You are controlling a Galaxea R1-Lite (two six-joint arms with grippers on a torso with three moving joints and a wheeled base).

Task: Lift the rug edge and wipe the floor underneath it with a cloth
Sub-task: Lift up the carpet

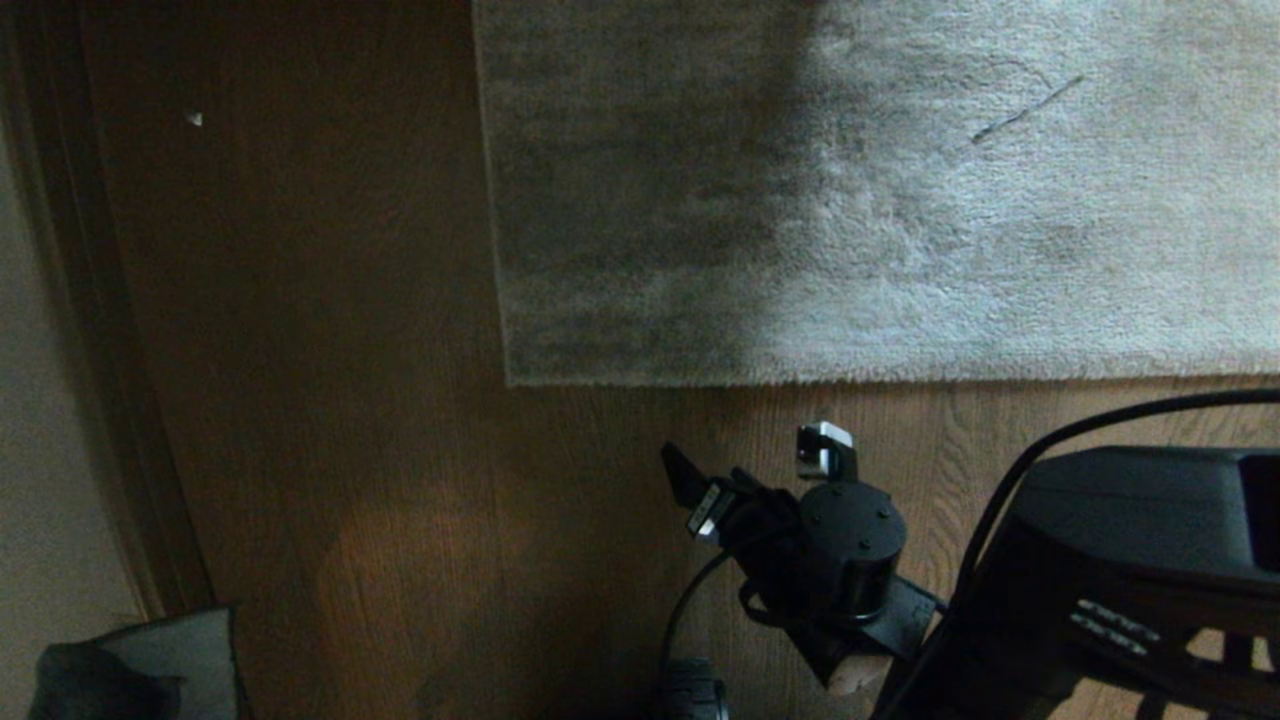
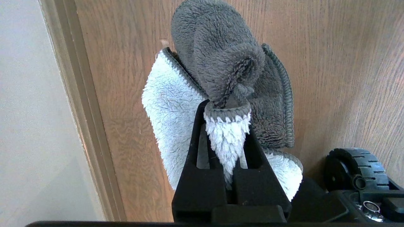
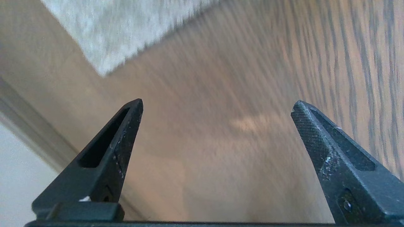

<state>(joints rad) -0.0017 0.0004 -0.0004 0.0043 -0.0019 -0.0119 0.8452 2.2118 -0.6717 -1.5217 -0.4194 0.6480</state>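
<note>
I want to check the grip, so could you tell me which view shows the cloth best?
The left wrist view: the cloth is in the middle of it, pinched in the shut left gripper. The head view shows only a dim corner; the right wrist view shows none.

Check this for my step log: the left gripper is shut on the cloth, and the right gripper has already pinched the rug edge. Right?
Not quite. The left gripper is shut on the cloth, but the right gripper hangs open over bare floor, short of the rug edge, as the right wrist view shows.
</note>
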